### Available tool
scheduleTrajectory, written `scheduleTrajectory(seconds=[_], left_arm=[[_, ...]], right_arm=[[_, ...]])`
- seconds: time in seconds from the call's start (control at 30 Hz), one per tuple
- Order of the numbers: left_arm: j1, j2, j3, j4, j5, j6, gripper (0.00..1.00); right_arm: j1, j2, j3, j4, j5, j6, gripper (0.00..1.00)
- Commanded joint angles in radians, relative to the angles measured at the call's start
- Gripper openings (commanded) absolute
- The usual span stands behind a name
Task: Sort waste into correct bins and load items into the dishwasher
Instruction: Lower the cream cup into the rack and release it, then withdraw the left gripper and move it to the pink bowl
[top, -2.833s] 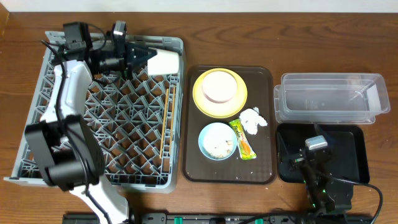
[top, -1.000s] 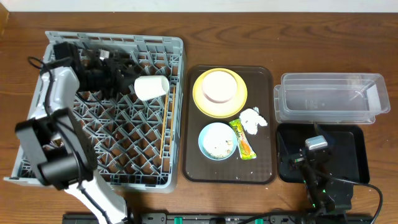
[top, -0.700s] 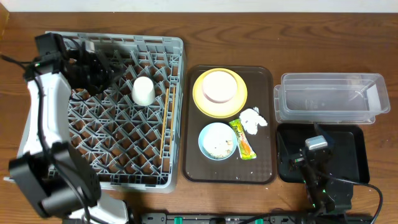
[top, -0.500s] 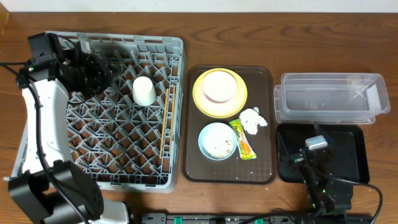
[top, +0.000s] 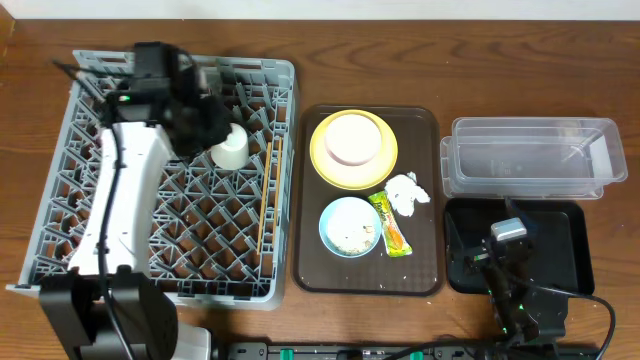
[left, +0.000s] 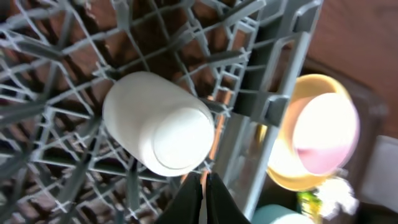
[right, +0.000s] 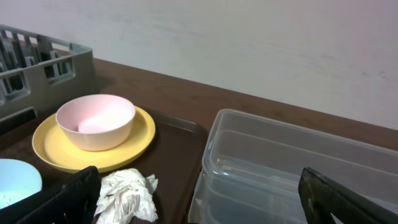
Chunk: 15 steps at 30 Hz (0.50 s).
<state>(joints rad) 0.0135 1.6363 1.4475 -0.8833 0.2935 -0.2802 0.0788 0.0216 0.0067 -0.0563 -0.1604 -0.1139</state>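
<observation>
The white cup (top: 230, 148) stands mouth-down among the pegs of the grey dish rack (top: 170, 230); it also shows in the left wrist view (left: 158, 124). My left gripper (top: 205, 125) is shut and empty just beside the cup (left: 204, 177). The cream bowl (top: 352, 138) sits on the yellow plate (top: 322, 165). The light blue bowl (top: 349, 226) holds crumbs. The napkin (top: 405, 192) and the wrapper (top: 393, 225) lie beside it. My right gripper (top: 508, 245) is open and empty over the black tray (top: 560, 250), facing the clear tub (right: 280, 162).
The plate, bowls, napkin and wrapper all lie on a brown serving tray (top: 420, 270) between the rack and the bins. Wooden chopsticks (top: 265, 200) lie in the rack along its right side. The clear tub (top: 530, 158) stands behind the black tray.
My left gripper set the cup down in the rack, let go and drew back left. It has now swung right again and is shut beside the cup. The right arm has not moved.
</observation>
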Motion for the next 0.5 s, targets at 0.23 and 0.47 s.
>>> scheduleTrajectory(seconds=[0.23,0.47], left_arm=[[-0.043,0.011,-0.043,0.069,-0.209,0.017,0.08],[-0.043,0.011,-0.166,0.202,-0.209,0.017,0.08]], right_arm=[[0.000,-0.002,-0.001,-0.004,-0.002,-0.003,0.99],[0.000,-0.001,-0.001,-0.004,-0.002,-0.004,0.99]])
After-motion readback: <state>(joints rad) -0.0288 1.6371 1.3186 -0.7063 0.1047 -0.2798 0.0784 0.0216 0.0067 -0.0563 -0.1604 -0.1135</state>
